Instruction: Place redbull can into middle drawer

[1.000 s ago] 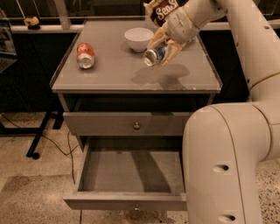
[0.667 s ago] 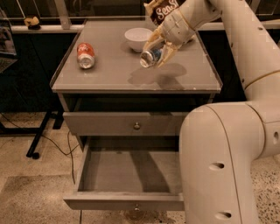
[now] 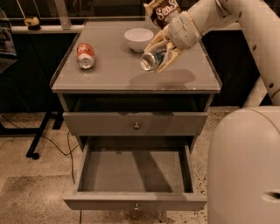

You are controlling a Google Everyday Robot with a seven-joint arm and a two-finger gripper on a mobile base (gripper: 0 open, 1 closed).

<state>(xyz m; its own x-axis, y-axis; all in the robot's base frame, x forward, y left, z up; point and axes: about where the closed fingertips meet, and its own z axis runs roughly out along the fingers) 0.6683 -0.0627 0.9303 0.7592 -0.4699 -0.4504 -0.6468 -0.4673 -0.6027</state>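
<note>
One view: camera view, looking down on the cabinet top (image 3: 109, 76) and the drawers under its front edge.
Gripper (image 3: 157, 57): raised over the right half of the cabinet top, clamped on the redbull can, pale fingers (image 3: 168, 59) wrapped around its sides.
Redbull can (image 3: 151, 61): held clear of the cabinet top, tipped on its side, round silver end turned toward the camera and to the left; dark shadow (image 3: 164, 78) cast on the cabinet top just below and to the right.
Arm (image 3: 218, 11): reaching in from beyond the right rear corner of the cabinet top, white and jointed.
Middle drawer (image 3: 135, 202): pulled well out below the front edge of the cabinet top, grey floor bare, small round knob (image 3: 136, 206) at the centre of the front panel.
Upper drawer (image 3: 100, 124): shut, directly beneath the cabinet top, with its own knob (image 3: 136, 126).
Orange-red can (image 3: 85, 55): lying on its side on the left part of the cabinet top, well apart from the gripper.
White bowl (image 3: 139, 38): upright on the rear middle of the cabinet top, near the gripper.
Snack bag (image 3: 162, 11): standing at the rear edge of the cabinet top, behind the bowl.
Robot body (image 3: 245, 166): large white shell, right of the cabinet top and lower, close to the camera.
</note>
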